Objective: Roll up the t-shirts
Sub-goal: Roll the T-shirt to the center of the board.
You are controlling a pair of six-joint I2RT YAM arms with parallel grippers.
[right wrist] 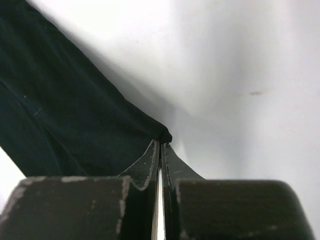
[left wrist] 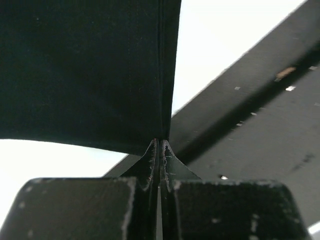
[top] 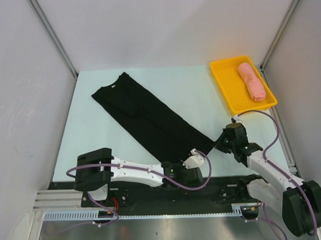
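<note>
My left gripper (left wrist: 160,145) is pinched fully together, no gap between the jaws, with a near corner of the black shirt (left wrist: 85,70) caught at their tips. My right gripper (right wrist: 161,145) is closed just as tight on the shirt's other near corner, the cloth bunched at the tips. The shirt lies flat on the table (top: 98,138) as a long folded strip, its collar at 11 o'clock and its hem end near 6 o'clock, just ahead of my arms' bases. The pink roll (top: 252,81) sits in the tray (top: 225,81) at 1 o'clock, well apart from the shirt.
</note>
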